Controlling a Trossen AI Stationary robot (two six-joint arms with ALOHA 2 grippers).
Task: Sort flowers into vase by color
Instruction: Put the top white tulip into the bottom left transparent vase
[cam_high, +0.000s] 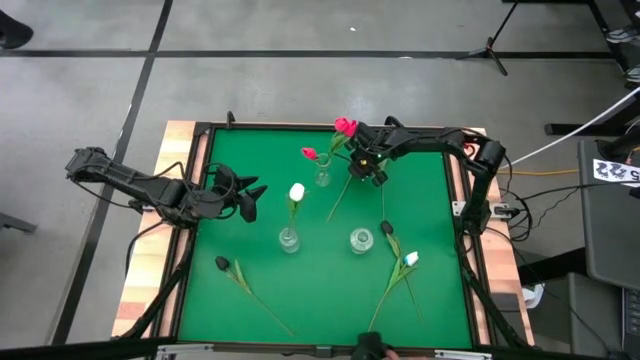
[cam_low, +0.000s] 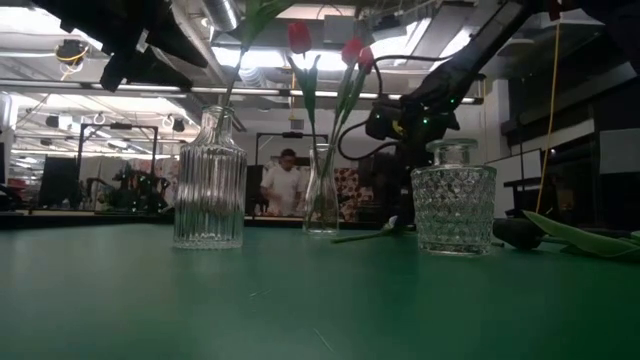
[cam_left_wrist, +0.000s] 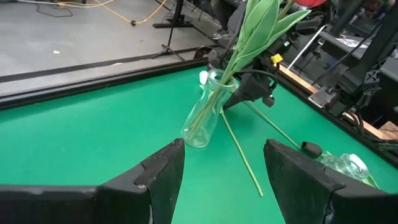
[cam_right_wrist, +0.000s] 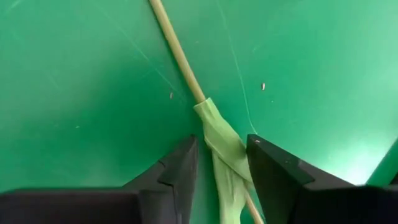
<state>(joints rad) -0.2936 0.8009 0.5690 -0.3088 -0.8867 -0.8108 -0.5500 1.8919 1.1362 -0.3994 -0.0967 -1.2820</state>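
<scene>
**Inspector:** Where is the right gripper (cam_high: 366, 166)?

**Assistant:** At the far middle of the green table (cam_high: 320, 290), just right of the slim vase (cam_high: 322, 177). Its fingers (cam_right_wrist: 180, 168) stand narrow, one on each side of a white tulip's stem (cam_right_wrist: 186, 68) where the leaf begins; I cannot tell whether they press it.

**Inspector:** How does that tulip (cam_high: 345, 126) lie?

**Assistant:** Long axis diagonal: the head points to the table's far edge, and the bare stem runs down toward the near left, ending between the vases.

**Inspector:** The remaining flowers?

**Assistant:** Three red-pink tulips stand in the slim vase, one leaning left. A white tulip (cam_high: 296, 192) stands nearly upright in the ribbed vase (cam_high: 288, 240). A near-black tulip (cam_high: 222, 263) lies near left, stem pointing to the near edge. Another white one (cam_high: 411, 259) lies near right beside a dark one (cam_high: 386, 228). The faceted vase (cam_high: 361, 240) holds nothing.

**Inspector:** Left gripper (cam_high: 255, 200)?

**Assistant:** Wide apart, holding nothing, at the left edge of the table.
</scene>
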